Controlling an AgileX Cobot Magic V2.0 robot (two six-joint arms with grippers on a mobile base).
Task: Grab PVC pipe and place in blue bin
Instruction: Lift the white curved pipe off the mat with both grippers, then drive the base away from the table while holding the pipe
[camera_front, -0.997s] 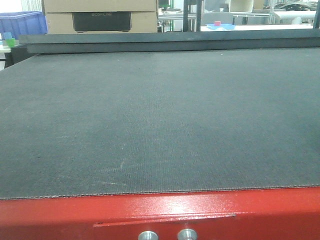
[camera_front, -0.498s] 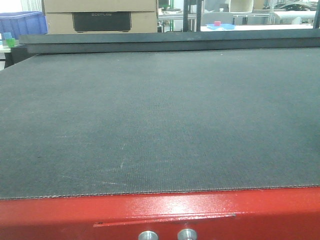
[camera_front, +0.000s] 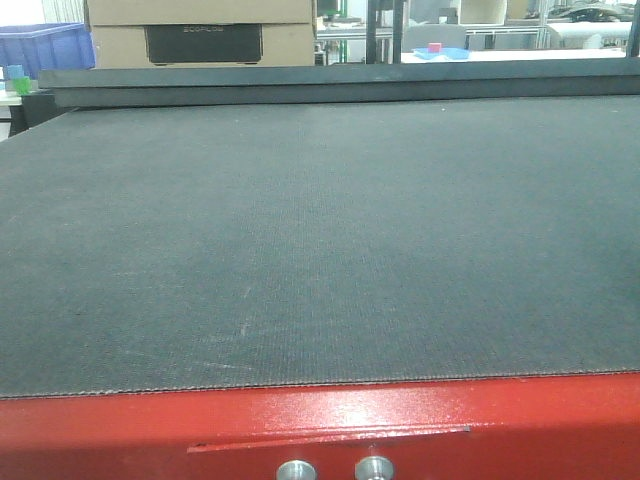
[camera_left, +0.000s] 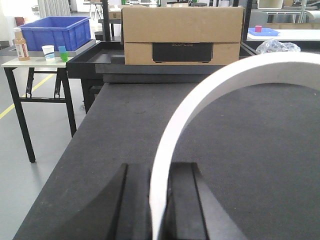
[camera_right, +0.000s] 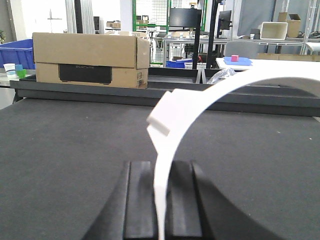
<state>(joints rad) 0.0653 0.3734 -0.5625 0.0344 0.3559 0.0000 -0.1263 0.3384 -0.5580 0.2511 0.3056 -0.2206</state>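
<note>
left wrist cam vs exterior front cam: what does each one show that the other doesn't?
Left wrist only: the white curved plastic pipe clamped in the left pincer, and the beige side table under the blue plastic bin. Front only: the red front edge with two round silver buttons. Both: the dark grey mat, the brown cardboard box and the blue bin.

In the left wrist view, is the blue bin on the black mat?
No, the bin stands on a separate side table left of the mat.
</note>
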